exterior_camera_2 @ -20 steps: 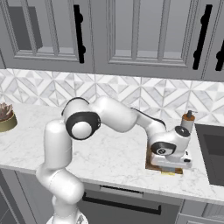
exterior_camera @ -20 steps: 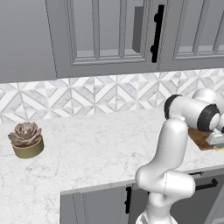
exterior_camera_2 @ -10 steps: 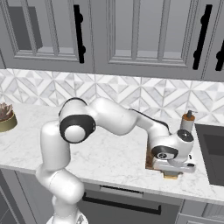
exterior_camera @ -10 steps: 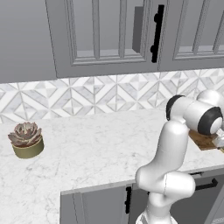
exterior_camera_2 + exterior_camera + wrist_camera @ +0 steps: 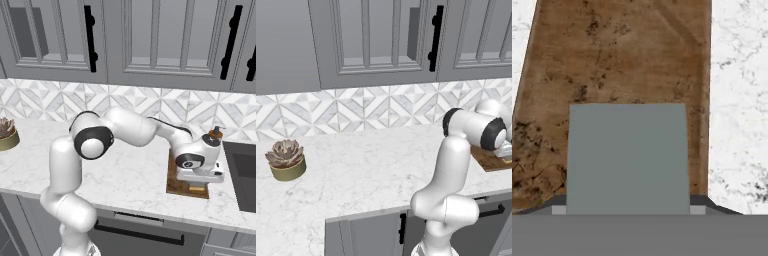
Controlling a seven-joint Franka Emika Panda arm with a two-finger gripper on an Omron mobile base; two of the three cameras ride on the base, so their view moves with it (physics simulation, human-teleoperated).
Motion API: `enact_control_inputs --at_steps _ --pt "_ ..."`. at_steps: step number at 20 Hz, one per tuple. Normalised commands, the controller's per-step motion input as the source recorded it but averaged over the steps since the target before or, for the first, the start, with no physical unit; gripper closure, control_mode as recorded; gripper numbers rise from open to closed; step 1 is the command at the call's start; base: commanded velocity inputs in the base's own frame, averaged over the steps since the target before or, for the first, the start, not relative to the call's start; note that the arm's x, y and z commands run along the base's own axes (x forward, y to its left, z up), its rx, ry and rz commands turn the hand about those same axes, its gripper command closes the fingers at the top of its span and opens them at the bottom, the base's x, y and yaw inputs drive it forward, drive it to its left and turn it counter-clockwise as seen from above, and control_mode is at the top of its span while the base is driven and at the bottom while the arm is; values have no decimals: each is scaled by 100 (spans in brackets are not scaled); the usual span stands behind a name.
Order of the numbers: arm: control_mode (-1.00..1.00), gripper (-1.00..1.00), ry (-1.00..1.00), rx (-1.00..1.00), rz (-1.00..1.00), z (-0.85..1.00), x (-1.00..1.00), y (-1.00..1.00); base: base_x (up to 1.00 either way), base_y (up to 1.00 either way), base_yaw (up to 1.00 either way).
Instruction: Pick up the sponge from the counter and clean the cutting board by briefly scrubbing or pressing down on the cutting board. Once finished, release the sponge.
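No readable text or labels anywhere.

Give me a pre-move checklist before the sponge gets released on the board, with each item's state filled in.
1. Sponge lies over the cutting board: ok.
2. Sponge sits between the gripper's fingers: ok; firmness of grip: cannot tell.
3. Sponge pressed flat on the wood: cannot tell.
4. Board lies fully on the counter: ok.
5. Soap bottle behind the hand stands apart from it: ok.
6. Scrubbing finished: cannot tell.

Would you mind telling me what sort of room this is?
Most likely a rendered kitchen: a marble counter over grey cabinets, a patterned tile wall, and a cutting board.
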Motion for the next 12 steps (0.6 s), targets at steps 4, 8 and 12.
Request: enact_control_inputs --at_steps 4,8,12 --pt "-100 100 0 1 1 9 67 -34 0 0 0" --pt "-100 100 0 1 0 3 59 -28 0 0 0" --pt "-100 100 0 0 0 0 41 -6 0 0 0"
